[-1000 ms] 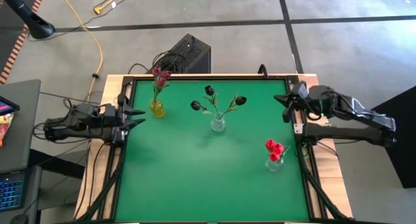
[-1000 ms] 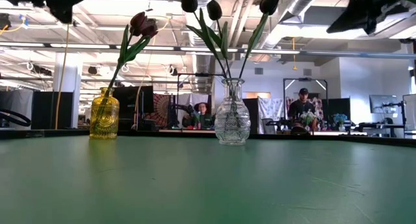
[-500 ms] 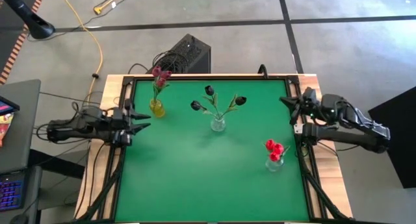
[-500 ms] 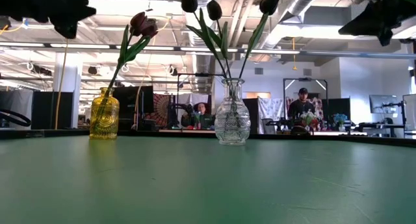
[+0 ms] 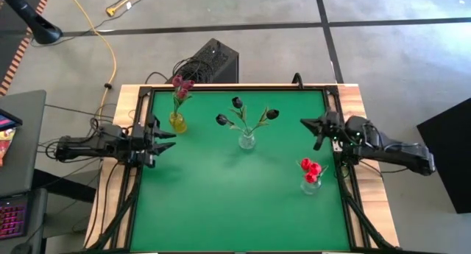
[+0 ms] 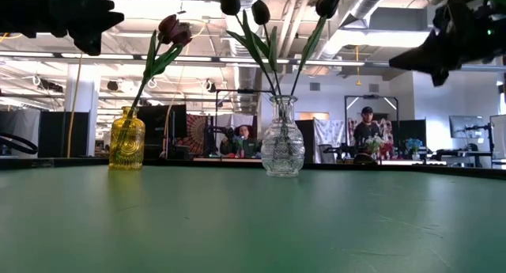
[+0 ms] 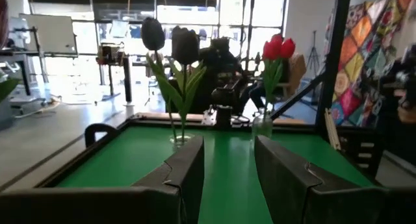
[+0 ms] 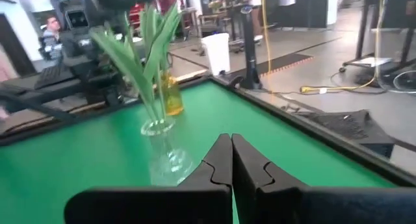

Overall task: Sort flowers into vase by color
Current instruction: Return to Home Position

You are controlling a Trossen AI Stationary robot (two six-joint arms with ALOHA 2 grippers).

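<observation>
Every flower stands with its stem in a vase. Pink-maroon flowers (image 5: pixel 180 85) are in a yellow vase (image 5: pixel 177 122) at the far left. Dark flowers (image 5: pixel 237 103) fill a clear vase (image 5: pixel 246 140) in the middle. Red flowers (image 5: pixel 310 167) are in a clear vase (image 5: pixel 311 184) near the right edge. My left gripper (image 5: pixel 165 136) (image 7: pixel 229 143) is open and holds nothing, raised over the table's left edge and pointing level. My right gripper (image 5: pixel 305 127) (image 8: pixel 231 138) is shut on nothing, raised over the right edge.
The green mat lies inside a black frame (image 5: pixel 235 86) on a wooden table. A black box (image 5: pixel 213 61) with cables stands on the floor behind the far edge. People sit in the room beyond the table (image 6: pixel 368 127). Open green mat lies toward the near edge.
Both grippers have sunk toward the table while staying at their own edges. The right one has come down farther, tipped toward level and reached a little inward over the mat. The flowers and vases have not moved.
</observation>
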